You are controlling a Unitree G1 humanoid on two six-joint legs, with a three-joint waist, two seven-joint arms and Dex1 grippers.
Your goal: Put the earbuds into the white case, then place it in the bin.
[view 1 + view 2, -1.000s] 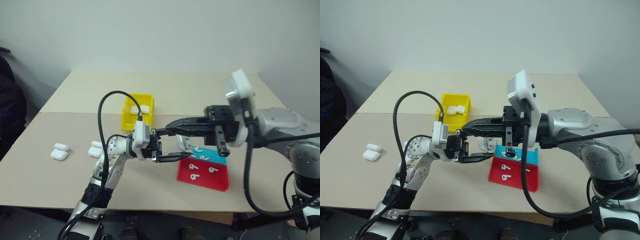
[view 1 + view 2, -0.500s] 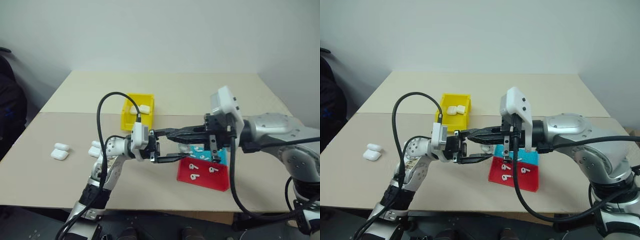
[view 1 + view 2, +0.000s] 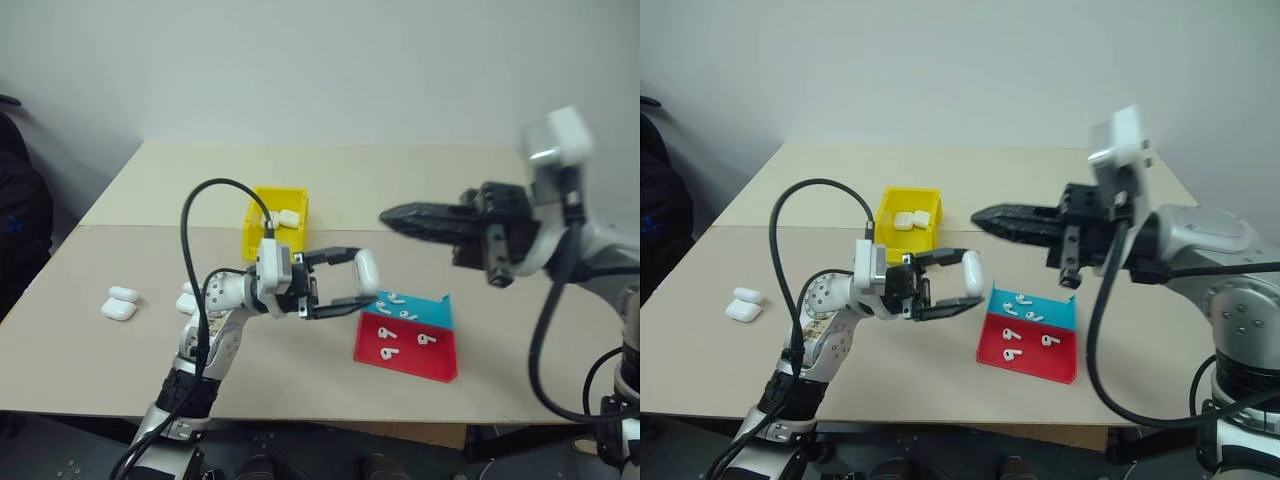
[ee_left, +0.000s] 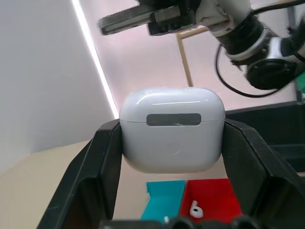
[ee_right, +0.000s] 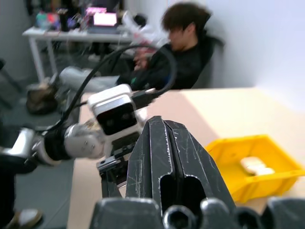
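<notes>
A humanoid robot's left end effector [image 3: 352, 282] grips a white case [image 3: 366, 271] between its two black fingers, holding it in the air above the desk [image 3: 420, 190], just beside the red-and-blue tray [image 3: 440, 358]. In the left wrist view the case's lid sits down on the body, the seam running straight across, so the case appears to be closed. The right end effector [image 3: 392, 215] hangs higher and to the right of the case, its fingers pressed together with nothing between them, pointing toward the left arm.

Six earbuds [image 3: 388, 334] lie on the tray, three on the blue strip and three on the red. The yellow bin [image 3: 254, 222] stands on the desk beyond the left arm and already holds two white cases [image 3: 289, 216]. More spare cases [image 3: 119, 303] rest on the desk to the left, well apart from the tray.

Judging by the shut lid and the empty right end effector, the loading step looks finished for this case, though its contents cannot be seen. The step in hand seems to be the carry to the bin. That move calls for the left arm to swing the case away from the tray and over the bin's wall, then open its fingers above a free spot beside the cases already there.
</notes>
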